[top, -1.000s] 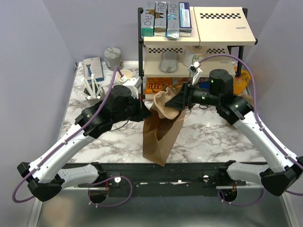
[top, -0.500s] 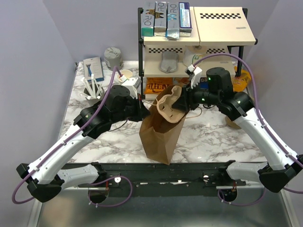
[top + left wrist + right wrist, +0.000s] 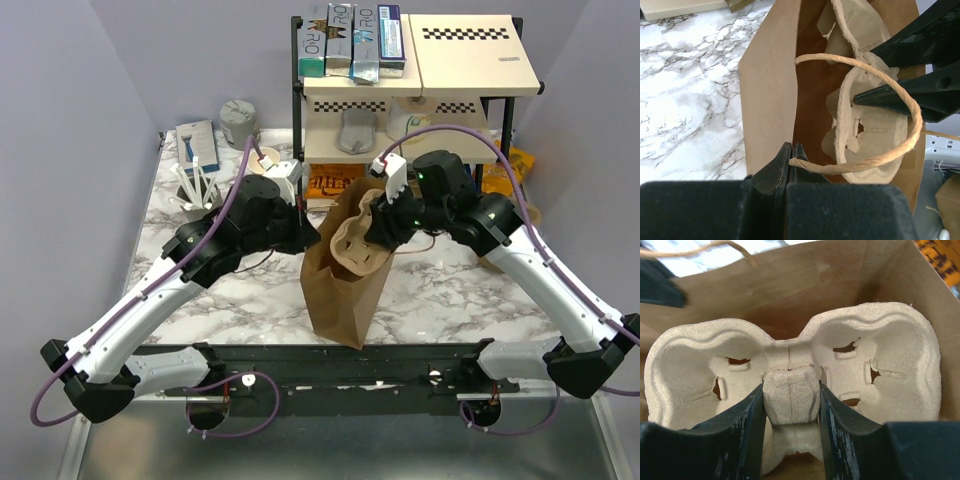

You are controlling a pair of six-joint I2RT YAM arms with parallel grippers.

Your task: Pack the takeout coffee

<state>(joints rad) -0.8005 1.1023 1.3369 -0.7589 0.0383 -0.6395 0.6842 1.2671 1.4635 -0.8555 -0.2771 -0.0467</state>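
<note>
With my left gripper [image 3: 791,150] pinching the rim of the tall brown paper bag [image 3: 335,300] and my right gripper [image 3: 790,390] clamped on the beige moulded-pulp cup tray [image 3: 880,370] inside it, I fear the tray snagging the twine handle [image 3: 840,59]; the white-lidded paper coffee cup [image 3: 400,115] seemingly waits behind the bag.

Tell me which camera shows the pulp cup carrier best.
Right wrist: the cup carrier faces it, both wells visible, right gripper clamping its centre ridge inside the paper bag. Left wrist sees it obliquely; top external shows it small in the bag's mouth.
</note>
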